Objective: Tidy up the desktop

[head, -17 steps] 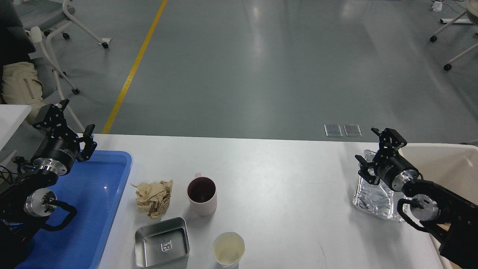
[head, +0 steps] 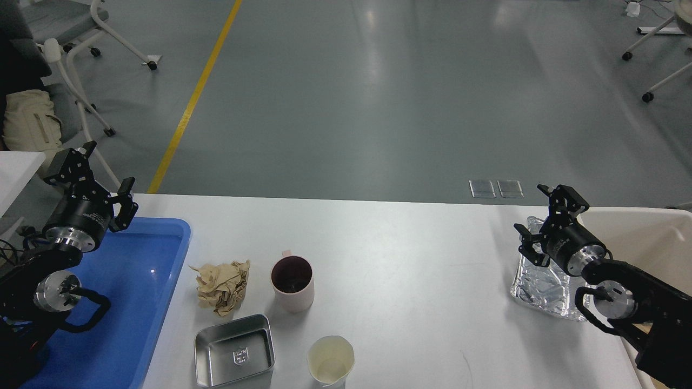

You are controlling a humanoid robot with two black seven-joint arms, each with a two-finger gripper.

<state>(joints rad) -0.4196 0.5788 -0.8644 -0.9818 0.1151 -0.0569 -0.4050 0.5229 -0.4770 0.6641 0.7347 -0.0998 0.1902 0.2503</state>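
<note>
Desktop: the white desktop filled the near half of your view, with grey floor beyond its far edge.
Left gripper: your left gripper hovered over the far left corner, above the blue tray, its fingers spread apart and holding nothing.
Right gripper: your right gripper hung near the right edge, just above the foil container, fingers apart and empty.
Blue tray: a blue plastic tray sat at the left edge; the part not hidden by your arm looked empty.
Cream bin: a cream bin stood at the far right, its inside mostly hidden behind your right arm.
Pink mug: a pink mug stood upright near the middle left, dark inside; you could not tell whether it held liquid.
Paper cup: a pale paper cup stood upright at the near edge and looked empty.
Metal tin: a shallow rectangular metal tin lay near the cup, empty.
Crumpled paper: a brown crumpled paper ball lay loose just left of the mug.
Foil container: a crinkled foil container lay on the right, partly under your right arm.
Risk: reaching for the paper could have knocked the mug beside it. The thin foil might have crushed or slipped in a pinch. The paper cup could have rolled off the near edge.
</note>
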